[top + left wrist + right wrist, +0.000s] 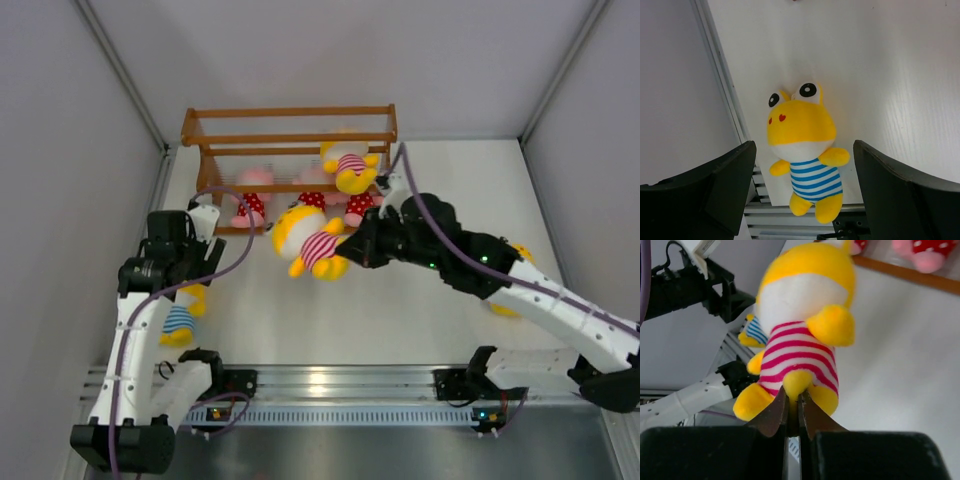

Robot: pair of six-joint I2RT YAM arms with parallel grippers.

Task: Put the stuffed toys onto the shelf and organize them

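Note:
The brown wooden shelf (290, 130) stands at the back of the table. On it sit a yellow toy in a pink-striped shirt (350, 165) and three pink toys in red dotted outfits (252, 198). My right gripper (348, 250) (793, 407) is shut on a small yellow part at the bottom of another yellow pink-striped toy (308, 242) (800, 340) and holds it in the air just in front of the shelf. My left gripper (200, 265) (804, 150) is open above a yellow blue-striped toy (805, 155) (180, 320), which lies at the table's near left edge.
A further yellow toy (510, 305) lies at the right, mostly hidden under my right arm. Grey walls close in both sides. The metal rail (330, 385) runs along the near edge. A shelf rail (910, 276) and a pink toy (925, 255) show in the right wrist view.

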